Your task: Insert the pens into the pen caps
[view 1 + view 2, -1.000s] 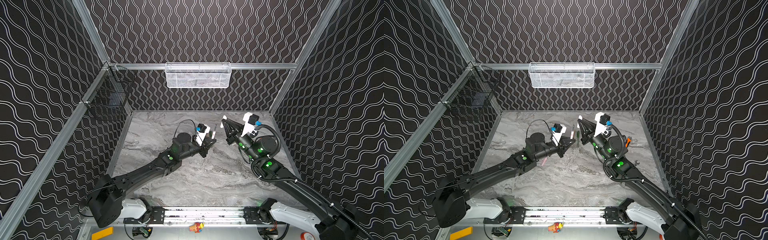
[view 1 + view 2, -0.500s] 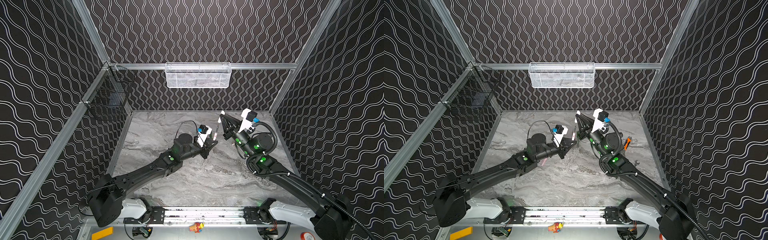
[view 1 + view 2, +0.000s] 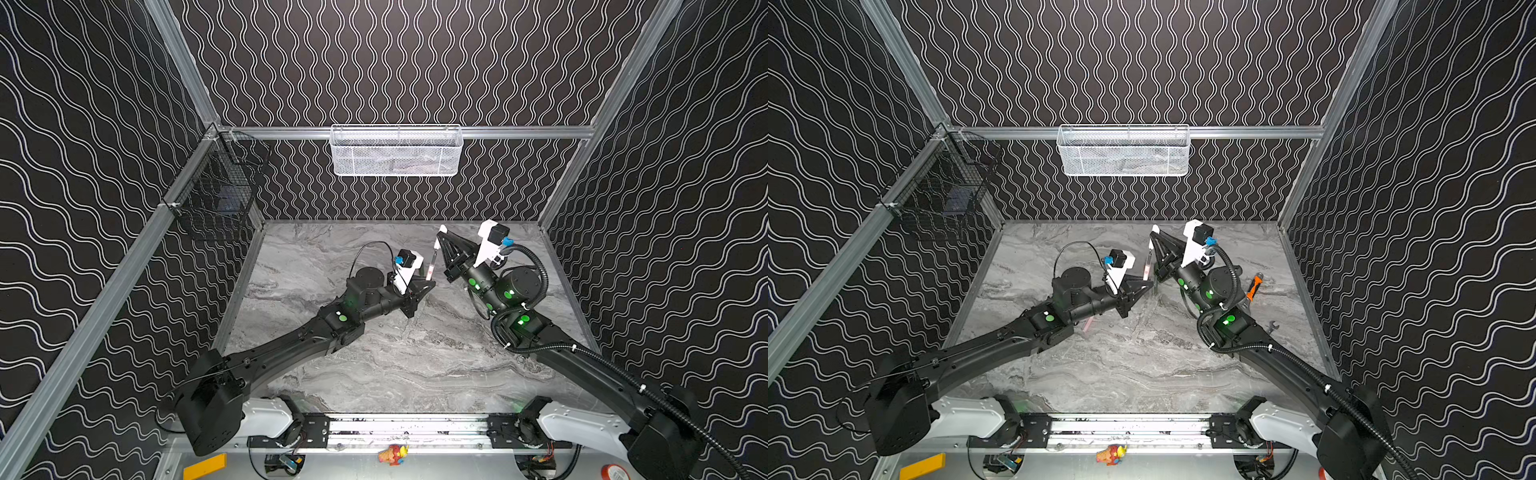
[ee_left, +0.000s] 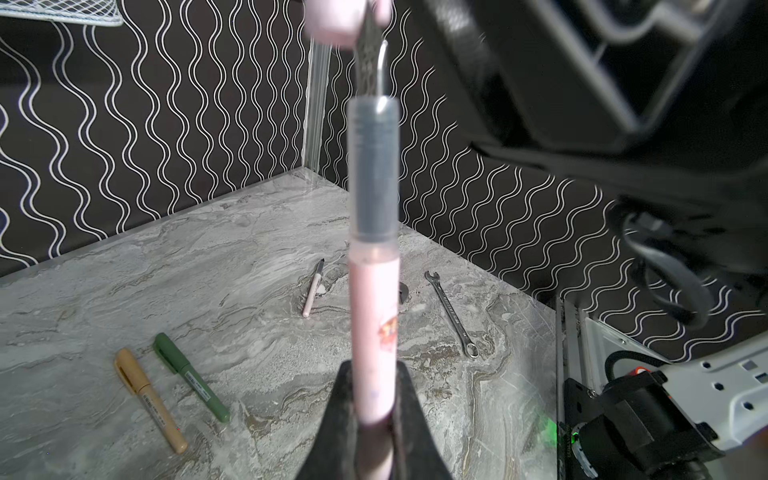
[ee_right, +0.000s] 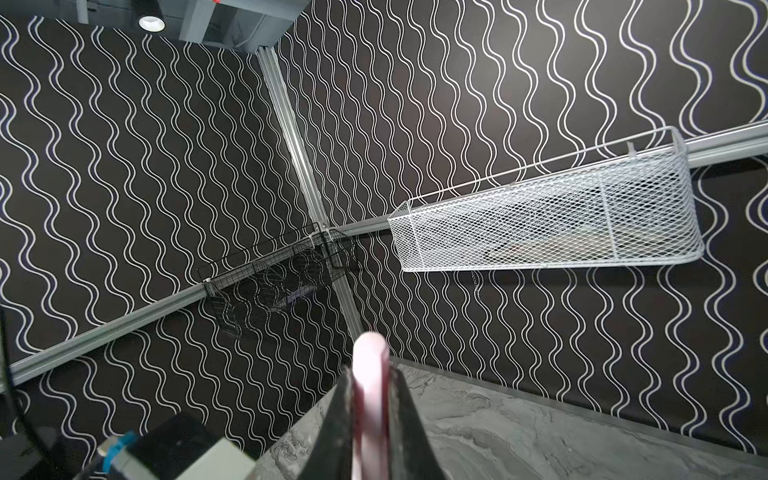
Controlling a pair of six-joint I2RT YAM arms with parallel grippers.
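My left gripper [image 4: 374, 376] is shut on a pale pink pen [image 4: 374, 316], held upright with its dark section and narrow tip pointing up. Just above that tip, a pale pink pen cap [image 4: 345, 20] sits blurred in my right gripper [image 5: 369, 386], which is shut on it [image 5: 368, 353]. In both top views the pen [image 3: 431, 266] [image 3: 1147, 266] stands between the two grippers, with the right gripper [image 3: 441, 232] over its tip. Whether the tip is inside the cap I cannot tell. A second pink pen [image 4: 312, 293] lies uncapped on the table.
A tan pen [image 4: 149, 401] and a green pen [image 4: 191, 382] lie side by side on the marble table, both wearing caps. A grey spanner [image 4: 451, 313] lies near the right wall, beside an orange-handled tool [image 3: 1252, 286]. A white mesh basket [image 3: 397, 151] and a black one [image 3: 216, 199] hang on the walls.
The right arm has brought the cap slightly left, over the pen's tip. The left gripper and its pen have barely moved.
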